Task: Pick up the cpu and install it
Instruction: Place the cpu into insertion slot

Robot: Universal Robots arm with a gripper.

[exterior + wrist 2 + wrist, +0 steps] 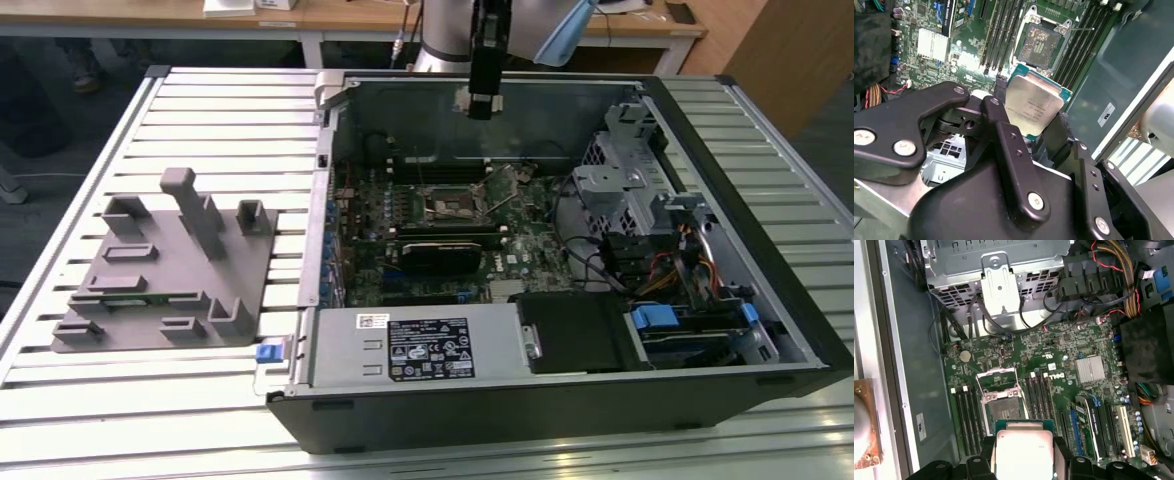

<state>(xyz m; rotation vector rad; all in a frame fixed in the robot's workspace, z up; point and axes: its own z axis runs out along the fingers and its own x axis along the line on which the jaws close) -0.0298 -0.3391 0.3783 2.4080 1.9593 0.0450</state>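
The biggest thing is the counter (200,120), made of long pale slats. On it lies a big computer case (534,415), open so the inside shows. The robot arm (454,30) comes down over the case at 12 o'clock in the exterior view. At 9 o'clock from the case, close beside it, sits a grey tray (147,290) with blocks sticking up.

Inside the case is a green board (534,240). Near its middle is the socket (451,205), a small square spot with a silver frame. In both wrist views the socket (1038,42) (1002,407) is open and has nothing in it.

The pincer (478,103) hangs in the air at 12 o'clock from the socket in the exterior view. In both wrist views the pincer (1031,107) (1024,455) is spread wide around the cpu (1034,102) (1023,450), pinching it by two edges. The cpu is a little flat square with a shiny silver top. It sits flat in the pincer, up above the green board and near the socket, not touching it.

So the picking up looks done. The cpu is in the pincer and over the case. The putting in is not done yet, because the socket is bare.
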